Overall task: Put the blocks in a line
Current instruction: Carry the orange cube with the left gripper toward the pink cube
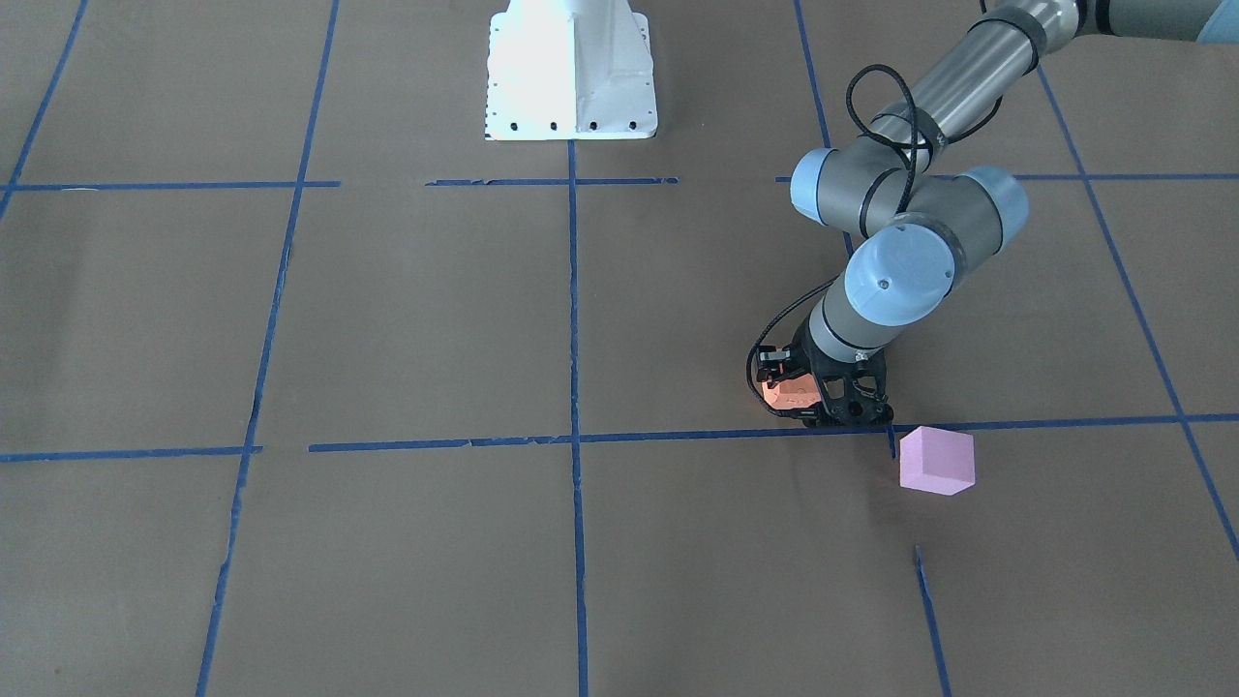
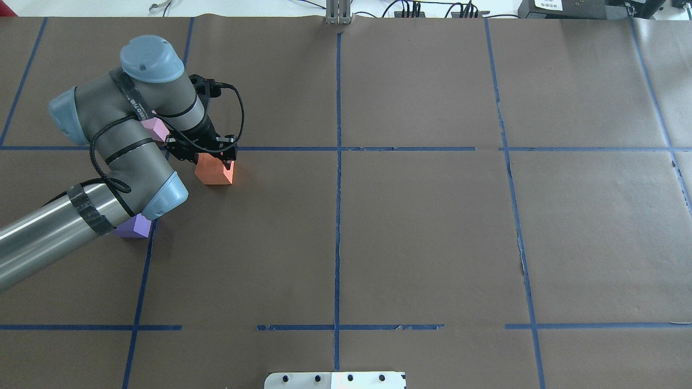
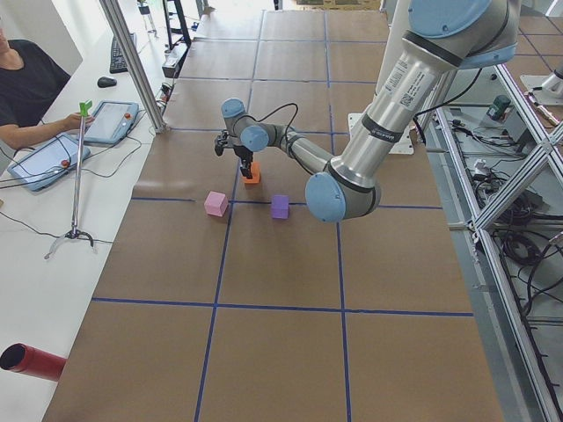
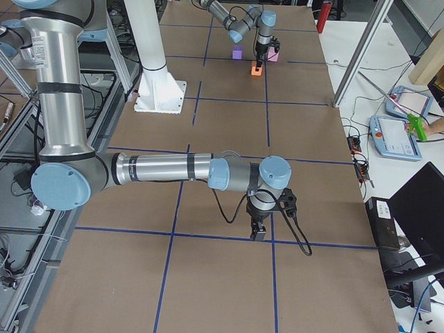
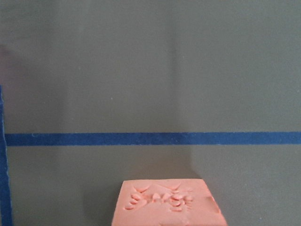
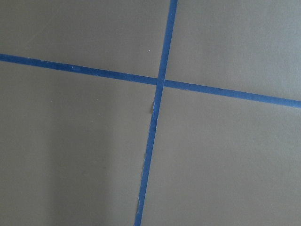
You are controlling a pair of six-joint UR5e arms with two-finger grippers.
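Orange block (image 2: 213,168) resting on the table (image 2: 432,243), straddled from directly above by the left gripper (image 2: 205,155); whether clamped or freed cannot be told. Pink block (image 1: 936,461) and violet block (image 2: 132,227) lie near it, apart from each other.

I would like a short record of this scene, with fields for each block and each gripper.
orange block: between the fingers of the left gripper
pink block: free on the table
purple block: on the table, partly under the left arm
right gripper: far from the blocks; open or shut unclear
line: not formed; blocks make a triangle
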